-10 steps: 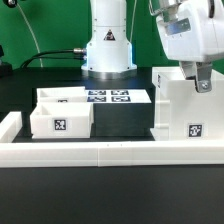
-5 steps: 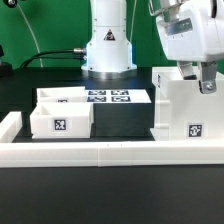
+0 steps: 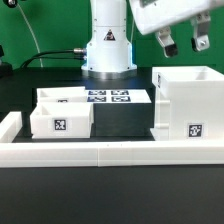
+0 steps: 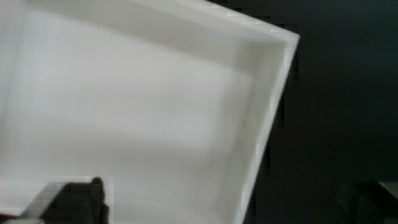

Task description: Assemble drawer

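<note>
Claw (image 3: 182,44) hung open and empty, its two dark fingers spread apart and pointing down over the open top of the housing (image 3: 186,108), clear of its rim. The hand above them was tilted. The frame's top edge cut it off, so the rest of the arm could not be seen.

In the wrist view the housing filled most of the picture as pale, blurred walls meeting at one corner, with dark table (image 4: 347,120) beside it. One fingertip (image 4: 75,200) showed as a dark shape at the picture's edge, and the other was barely visible at the opposite edge.

The housing stood upright at the exterior view's right, a square tag on its near face, just behind the rail (image 3: 100,152). Two trays sat at that view's left, the front tray (image 3: 60,122) tagged and the back tray (image 3: 62,95) mostly hidden behind it. Their knobs could not be made out. The marker board (image 3: 110,97) lay between trays and housing, further back. Behind it stood the robot base (image 3: 108,48), its top cut off.
</note>
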You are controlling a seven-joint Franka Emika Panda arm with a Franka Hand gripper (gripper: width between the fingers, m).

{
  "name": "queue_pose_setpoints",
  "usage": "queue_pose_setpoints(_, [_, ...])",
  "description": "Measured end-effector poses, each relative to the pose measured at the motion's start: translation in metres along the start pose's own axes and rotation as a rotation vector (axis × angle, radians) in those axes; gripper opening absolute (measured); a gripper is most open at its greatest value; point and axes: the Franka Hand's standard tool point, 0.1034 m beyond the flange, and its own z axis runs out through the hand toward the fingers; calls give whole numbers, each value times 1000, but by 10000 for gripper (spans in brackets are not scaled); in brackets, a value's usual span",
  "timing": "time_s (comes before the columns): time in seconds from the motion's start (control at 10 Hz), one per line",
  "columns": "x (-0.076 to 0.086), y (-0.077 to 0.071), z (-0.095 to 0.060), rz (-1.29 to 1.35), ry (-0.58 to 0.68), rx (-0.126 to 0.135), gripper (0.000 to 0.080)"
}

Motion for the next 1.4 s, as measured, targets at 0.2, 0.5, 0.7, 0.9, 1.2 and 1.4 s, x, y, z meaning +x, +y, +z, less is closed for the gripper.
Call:
queue_pose_setpoints(0.2, [-1, 1, 3, -14, -2, -5, 648])
queue_pose_setpoints(0.5, [0, 16, 9, -468, 2, -101, 648])
queue_pose_setpoints(0.7, [16, 25, -1, -808, -14, -128, 648])
queue_pose_setpoints(0.9, [38, 43, -8, -1042, -19, -133, 648])
queue_pose_setpoints(1.2, [39, 46, -7, -1183, -30, -139, 648])
queue_pose_setpoints(1.4, [46, 59, -6, -1232, -56, -208, 648])
